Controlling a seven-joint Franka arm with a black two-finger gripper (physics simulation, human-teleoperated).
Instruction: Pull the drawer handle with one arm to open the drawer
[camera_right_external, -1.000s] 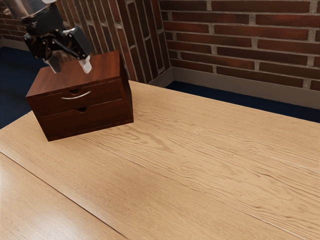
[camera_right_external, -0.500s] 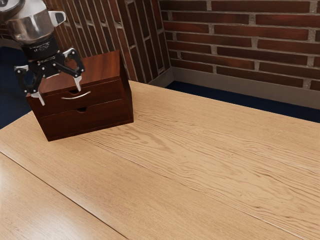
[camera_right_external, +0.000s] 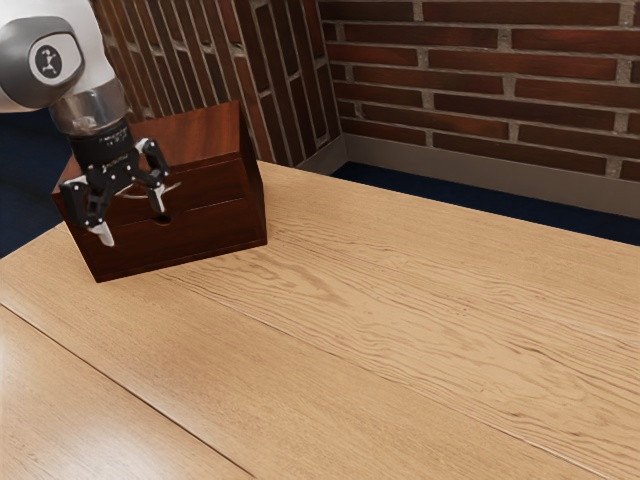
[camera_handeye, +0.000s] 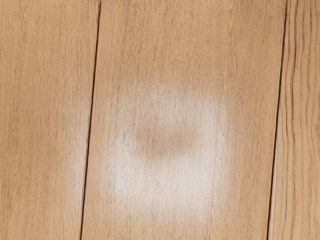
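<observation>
Drawer chest (camera_right_external: 212, 190) sits on pale wood table (camera_right_external: 400, 330) by brick walls (camera_right_external: 480, 70), gripper (camera_right_external: 132, 222) spread wide before it.

Light wooden tabletop (camera_handeye: 45, 120), fine grain streaks running along the planks. 2 thin dark seams split it into 3 planks: first seam (camera_handeye: 91, 120) and second seam (camera_handeye: 278, 120) run nearly parallel, both slightly slanted. Wide middle plank (camera_handeye: 200, 45) lies between them. On it a pale patch (camera_handeye: 165, 195), roundish, washed-out, soft edges, reaches close to the first seam and stays apart from the second seam. Inside the pale patch sits a darker smudge (camera_handeye: 162, 141), oval, tan, blurred. Narrow plank (camera_handeye: 300, 120) beyond the second seam shows tighter, darker grain lines
</observation>
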